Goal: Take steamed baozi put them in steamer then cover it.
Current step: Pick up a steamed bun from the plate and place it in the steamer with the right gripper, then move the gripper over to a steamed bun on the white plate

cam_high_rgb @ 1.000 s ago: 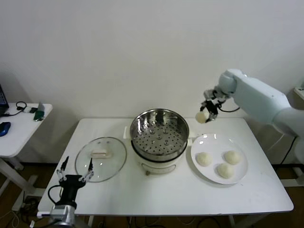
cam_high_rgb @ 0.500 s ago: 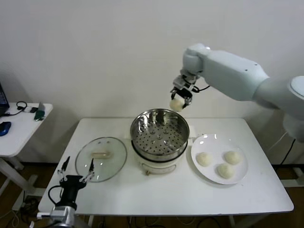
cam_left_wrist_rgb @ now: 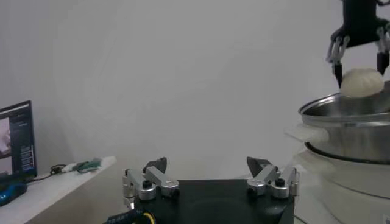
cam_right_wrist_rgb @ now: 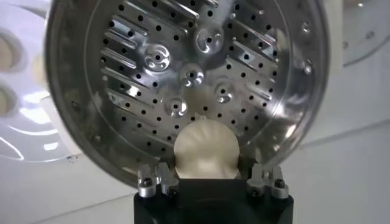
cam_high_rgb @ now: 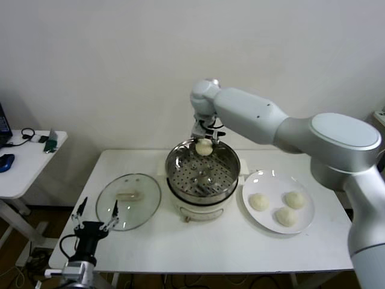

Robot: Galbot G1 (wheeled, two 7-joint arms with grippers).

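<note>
Right claw (cam_high_rgb: 204, 143) pinching first baozi (cam_high_rgb: 204, 147), hovering over steamer (cam_high_rgb: 202, 158) far rim | three baozi waiting on plate (cam_high_rgb: 265, 179) | cover (cam_high_rgb: 128, 200) lying left on worktop (cam_high_rgb: 216, 241) | left claw (cam_high_rgb: 94, 212) spread, idling near-left

The left tool (cam_left_wrist_rgb: 210, 182) sits low in the foreground with its two metal fingers (cam_left_wrist_rgb: 150, 181) spread wide apart and nothing between them, in front of a plain white wall. Off to one side, the steamer (cam_left_wrist_rgb: 350, 115) shows its shiny steel rim above a white base, and the right tool (cam_left_wrist_rgb: 359, 58) hangs over that rim, its dark fingers closed around a pale round baozi (cam_left_wrist_rgb: 361, 82) held just above the basket's edge. On the other side, a screen (cam_left_wrist_rgb: 15, 143) stands on a white tabletop (cam_left_wrist_rgb: 49, 189), with a small green object (cam_left_wrist_rgb: 85, 164) nearby.
</note>
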